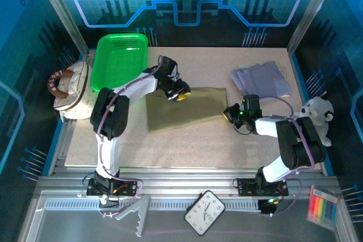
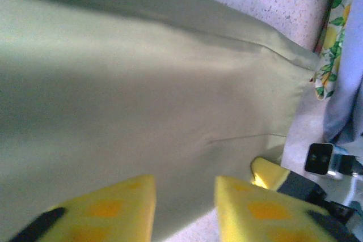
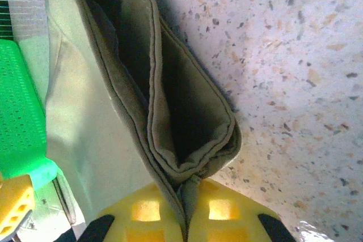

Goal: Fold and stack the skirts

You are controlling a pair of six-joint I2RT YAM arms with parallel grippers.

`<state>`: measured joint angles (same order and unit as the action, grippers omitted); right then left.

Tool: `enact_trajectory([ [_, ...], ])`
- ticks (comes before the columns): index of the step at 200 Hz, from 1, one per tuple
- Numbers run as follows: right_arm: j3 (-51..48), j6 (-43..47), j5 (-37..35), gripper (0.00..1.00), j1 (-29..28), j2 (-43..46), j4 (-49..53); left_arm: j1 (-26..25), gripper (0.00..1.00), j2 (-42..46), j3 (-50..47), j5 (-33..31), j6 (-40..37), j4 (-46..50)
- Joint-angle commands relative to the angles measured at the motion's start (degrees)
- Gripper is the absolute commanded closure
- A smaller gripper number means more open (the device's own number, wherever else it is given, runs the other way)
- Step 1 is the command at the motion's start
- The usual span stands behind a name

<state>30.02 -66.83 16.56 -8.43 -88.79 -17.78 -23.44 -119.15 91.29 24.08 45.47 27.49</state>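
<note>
Presently, the khaki skirt (image 1: 187,109) is noted folded over on the desk (image 1: 170,145), its right edge clamped in the closed right gripper (image 3: 184,196), the left gripper (image 1: 177,93) hovering open above the cloth; the lavender skirt (image 1: 262,79) and printed skirt (image 2: 332,43) appear already stacked far right.

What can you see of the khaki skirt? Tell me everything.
The khaki skirt is plain, soft tan cloth with stitched hems, lying flat on the speckled table. Its right edge is folded in layers and pinched in the shut right pincer. The left pincer hovers open above it.
</note>
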Motion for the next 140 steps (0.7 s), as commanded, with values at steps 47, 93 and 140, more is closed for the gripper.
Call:
enact_trajectory([
  [47, 1.1, 4.6, -0.9, 1.0, -0.9, -0.5, 0.8, -0.2, 0.97, -14.2, 13.1, -10.7, -0.3, 3.5],
  [93, 7.8, 20.9, 1.9, 1.0, -1.1, 2.1, 7.4, -0.3, 1.0, -20.8, 16.3, -10.6, 0.7, 5.1],
  [140, 18.2, 37.0, -3.3, 1.0, -3.4, 5.0, 22.4, -0.2, 0.84, -13.9, 14.5, -7.8, 0.7, 5.4],
])
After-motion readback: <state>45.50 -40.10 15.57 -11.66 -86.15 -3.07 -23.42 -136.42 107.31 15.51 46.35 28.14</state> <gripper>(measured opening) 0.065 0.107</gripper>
